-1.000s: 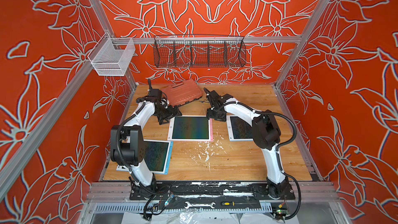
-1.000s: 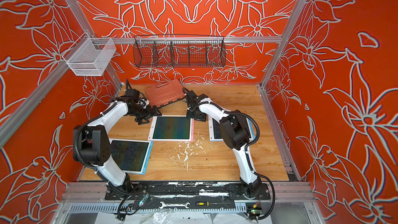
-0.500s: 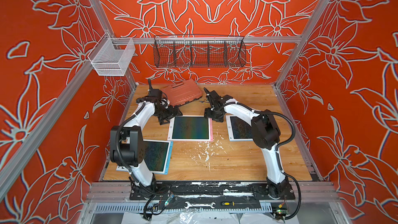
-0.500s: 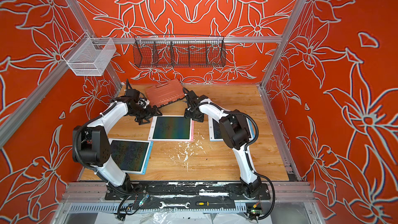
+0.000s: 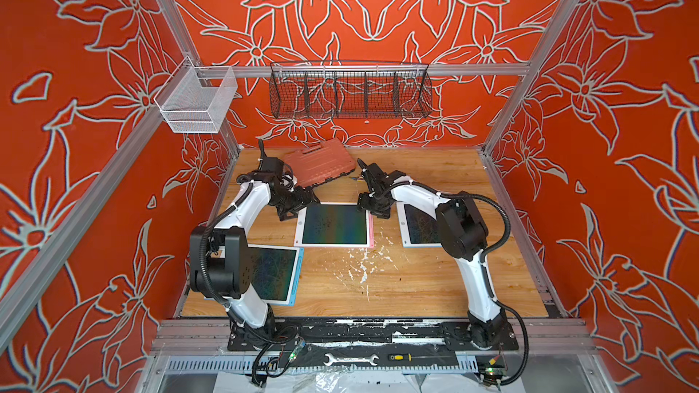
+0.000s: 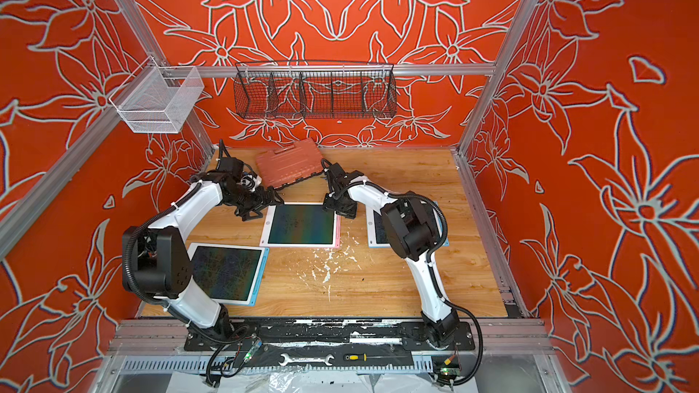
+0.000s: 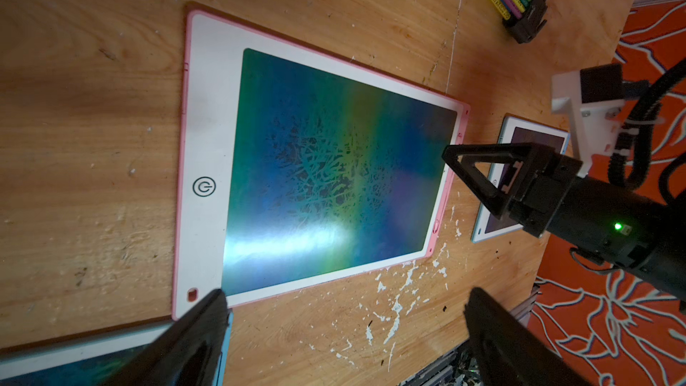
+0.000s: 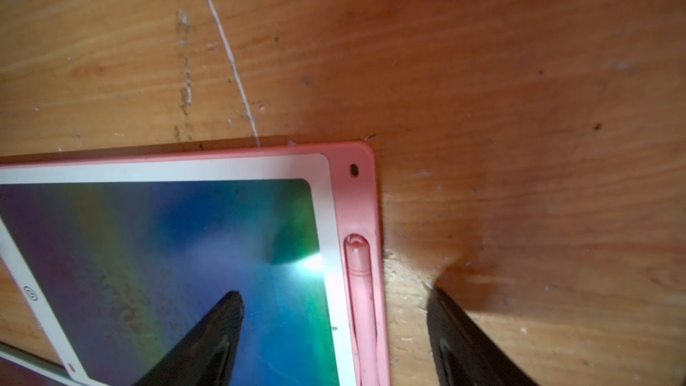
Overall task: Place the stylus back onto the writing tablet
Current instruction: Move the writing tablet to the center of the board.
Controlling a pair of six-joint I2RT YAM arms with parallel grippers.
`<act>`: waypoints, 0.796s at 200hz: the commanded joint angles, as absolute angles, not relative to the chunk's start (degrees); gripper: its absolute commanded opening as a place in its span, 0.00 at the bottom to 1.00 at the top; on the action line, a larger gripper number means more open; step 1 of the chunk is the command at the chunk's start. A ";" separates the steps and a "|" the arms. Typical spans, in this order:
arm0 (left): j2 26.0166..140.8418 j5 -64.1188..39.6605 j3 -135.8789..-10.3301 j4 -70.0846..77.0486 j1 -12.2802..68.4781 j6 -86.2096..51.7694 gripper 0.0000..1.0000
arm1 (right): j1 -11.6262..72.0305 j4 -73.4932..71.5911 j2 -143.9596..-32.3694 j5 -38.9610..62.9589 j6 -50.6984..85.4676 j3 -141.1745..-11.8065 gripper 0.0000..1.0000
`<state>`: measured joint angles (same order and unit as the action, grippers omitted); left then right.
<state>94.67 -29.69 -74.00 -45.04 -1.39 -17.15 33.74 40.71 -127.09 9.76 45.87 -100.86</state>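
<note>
The pink-framed writing tablet (image 5: 334, 224) (image 6: 300, 224) lies flat mid-table. In the right wrist view the pink stylus (image 8: 362, 291) lies lengthwise in the slot along the tablet's (image 8: 167, 254) pink side edge. My right gripper (image 8: 334, 293) (image 5: 372, 209) hovers open over that far right corner. One finger is above the screen and the other above bare wood, and neither touches the stylus. My left gripper (image 7: 349, 291) (image 5: 299, 207) stands open and empty by the tablet's (image 7: 326, 165) far left corner.
A red tool case (image 5: 321, 166) lies behind the tablet. Blue-framed tablets lie at front left (image 5: 272, 274) and at right (image 5: 420, 224), under the arms. A black holder of markers (image 7: 519, 1) stands farther back. White paint flecks (image 5: 363, 266) dot the wood. Wire baskets (image 5: 350, 90) hang on the back rail.
The right gripper has crept slightly left toward the tablet's corner. The left arm has shifted slightly, its elbow moving left and toward the front.
</note>
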 commanded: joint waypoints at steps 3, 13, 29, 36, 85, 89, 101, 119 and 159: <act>92.34 -30.15 -73.13 -46.80 -0.99 -16.39 0.97 | 34.25 40.36 -129.52 10.81 48.17 -99.60 0.80; 92.14 -30.12 -73.13 -46.89 -1.08 -16.33 0.97 | 34.61 40.16 -129.66 10.90 48.41 -99.54 0.80; 91.91 -30.06 -73.13 -47.08 -1.07 -16.08 0.97 | 35.11 39.91 -130.04 11.07 49.01 -99.66 0.80; 91.84 -30.06 -73.04 -47.17 -1.11 -16.02 0.97 | 35.36 39.77 -130.17 11.16 49.34 -99.71 0.80; 91.05 -30.11 -72.78 -48.24 -1.06 -15.03 0.97 | 36.87 39.33 -131.79 11.24 51.08 -101.10 0.80; 90.88 -30.06 -72.69 -48.23 -1.07 -14.97 0.97 | 36.91 39.50 -131.94 11.25 51.19 -101.39 0.80; 90.40 -30.14 -72.05 -47.93 -1.09 -15.09 0.97 | 37.17 39.70 -132.23 11.25 51.42 -102.03 0.80; 89.85 -30.16 -71.13 -47.09 -1.06 -15.48 0.97 | 37.44 40.56 -132.29 11.01 51.27 -103.01 0.80; 89.66 -30.15 -71.02 -47.02 -1.12 -15.47 0.98 | 37.45 43.17 -131.54 8.91 49.92 -104.92 0.80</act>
<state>91.13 -29.69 -71.11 -46.46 -1.39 -16.27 36.99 39.00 -129.10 10.24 49.60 -103.85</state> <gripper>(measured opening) 0.975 0.801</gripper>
